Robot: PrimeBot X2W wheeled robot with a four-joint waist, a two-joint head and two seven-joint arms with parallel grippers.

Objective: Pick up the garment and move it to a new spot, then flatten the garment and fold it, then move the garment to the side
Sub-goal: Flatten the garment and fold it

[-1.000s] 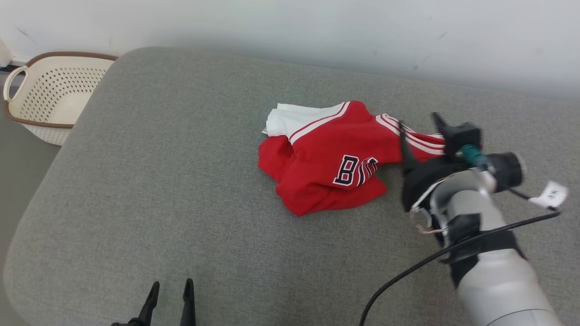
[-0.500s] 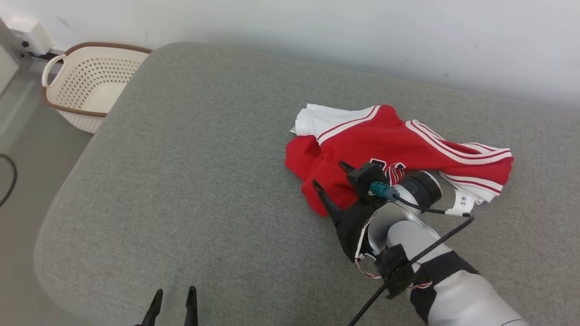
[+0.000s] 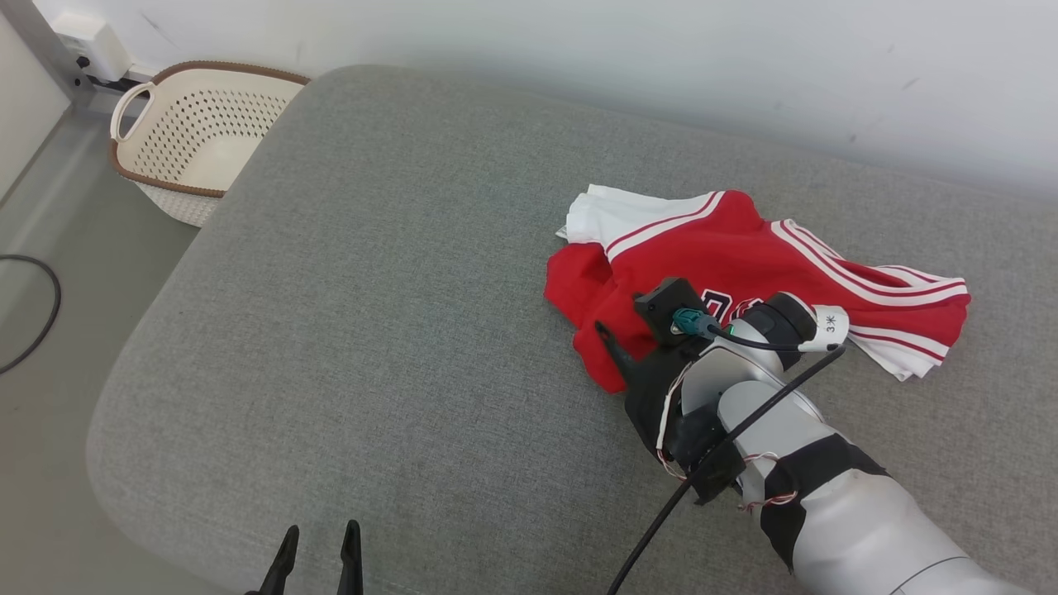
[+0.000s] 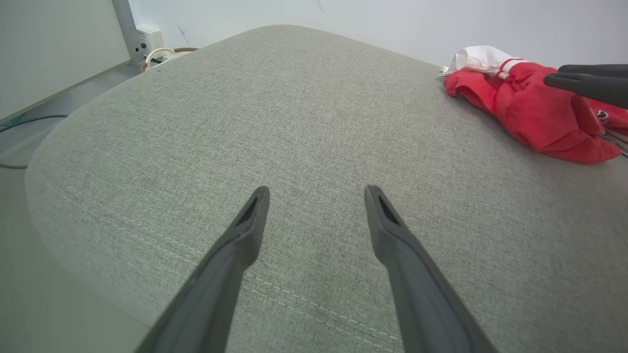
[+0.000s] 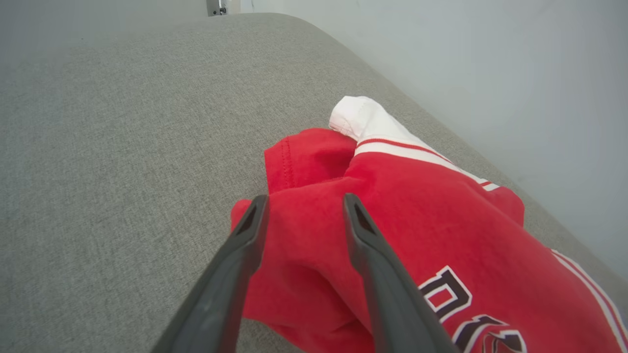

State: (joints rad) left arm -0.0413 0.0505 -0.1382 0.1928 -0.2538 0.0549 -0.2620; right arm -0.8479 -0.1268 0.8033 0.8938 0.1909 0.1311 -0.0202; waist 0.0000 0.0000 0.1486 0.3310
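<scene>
The crumpled red-and-white jersey (image 3: pixel 727 256) lies unlifted at two o'clock on the grey cushion (image 3: pixel 372 330), the right claw (image 5: pixel 304 202) parted astride its eight-o'clock fold and the left claw (image 4: pixel 316 191) released, idle at six o'clock, so every step is yet to do.

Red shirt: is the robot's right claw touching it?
Cannot tell. In the right wrist view the right gripper sits over the red shirt, but neither contact nor a gap shows plainly.

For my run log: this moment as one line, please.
stage: pick-up | right pincer: open, over garment edge | left pincer: open, away from garment
</scene>
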